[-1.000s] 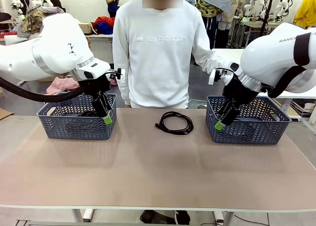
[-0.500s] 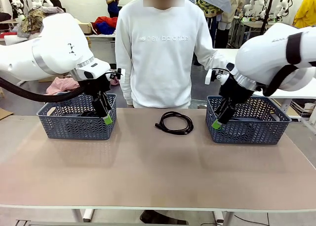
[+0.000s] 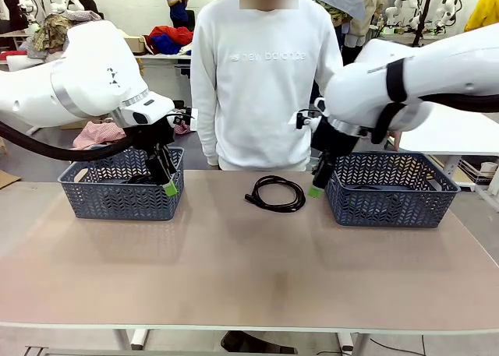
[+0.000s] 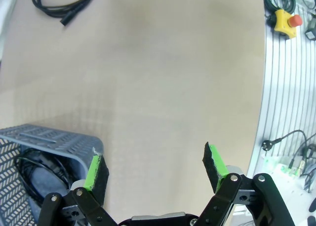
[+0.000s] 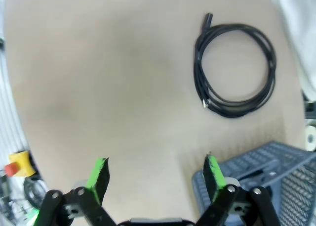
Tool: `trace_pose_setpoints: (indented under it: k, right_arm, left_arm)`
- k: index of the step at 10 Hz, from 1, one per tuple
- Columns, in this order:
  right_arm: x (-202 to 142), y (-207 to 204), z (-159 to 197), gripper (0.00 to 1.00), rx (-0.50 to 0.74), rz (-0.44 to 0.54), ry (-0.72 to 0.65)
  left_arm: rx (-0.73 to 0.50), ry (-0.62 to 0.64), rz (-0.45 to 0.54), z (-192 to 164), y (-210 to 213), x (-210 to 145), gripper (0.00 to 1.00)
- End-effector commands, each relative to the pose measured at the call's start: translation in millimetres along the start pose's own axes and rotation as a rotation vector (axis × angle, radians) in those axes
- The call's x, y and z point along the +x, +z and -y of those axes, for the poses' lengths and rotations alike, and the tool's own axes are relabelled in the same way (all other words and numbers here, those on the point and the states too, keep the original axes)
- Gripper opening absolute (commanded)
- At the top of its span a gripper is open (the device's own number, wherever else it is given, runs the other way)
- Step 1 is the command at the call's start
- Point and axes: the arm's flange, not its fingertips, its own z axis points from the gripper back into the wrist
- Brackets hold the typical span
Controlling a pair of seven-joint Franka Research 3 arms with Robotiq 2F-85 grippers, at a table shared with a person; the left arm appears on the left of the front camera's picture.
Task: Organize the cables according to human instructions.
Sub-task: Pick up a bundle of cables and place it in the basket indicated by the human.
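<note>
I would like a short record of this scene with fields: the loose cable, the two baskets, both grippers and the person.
loose cable: coiled black cable on the table, between the baskets
left basket: holds a black cable
right basket: contents unclear
left gripper: open, empty, at left basket's inner corner
right gripper: open, empty, just beside the loose cable
person: stands behind the far edge

- Tan tabletop [image 3: 234,270] on white legs, pale floor below.
- White wall [image 3: 140,5] at back, even light.
- More white tables [image 3: 460,130] behind the far edge, one heaped with coloured clothes [image 3: 164,38].
- Ribbed metal edge [image 4: 286,87] off the tabletop's side, with a yellow box with red button [image 4: 285,22].
</note>
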Motion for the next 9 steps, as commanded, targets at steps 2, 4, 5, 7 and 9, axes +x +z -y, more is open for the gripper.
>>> trace_pose_setpoints:
  k: [2,4,5,7,9]
  right_arm:
    - [40.1,-17.1,7.2,1.00,-0.014,-0.057,-0.007]
    - [57.7,-33.9,8.2,1.00,-0.031,-0.073,-0.013]
    - [63.6,-38.4,8.5,1.00,-0.030,-0.081,-0.015]
    - [53.6,-38.8,3.7,1.00,-0.001,-0.058,0.011]
    - [53.6,-38.8,3.7,1.00,-0.001,-0.058,0.011]
  left_arm:
    - [0.008,0.001,0.002,-0.6,1.1,-1.7,1.00]
    - [0.008,0.001,0.002,-0.6,1.1,-1.7,1.00]
    - [0.008,0.001,0.002,-0.6,1.1,-1.7,1.00]
    - [0.008,0.001,0.002,-0.6,1.1,-1.7,1.00]
    - [0.008,0.001,0.002,-0.6,1.1,-1.7,1.00]
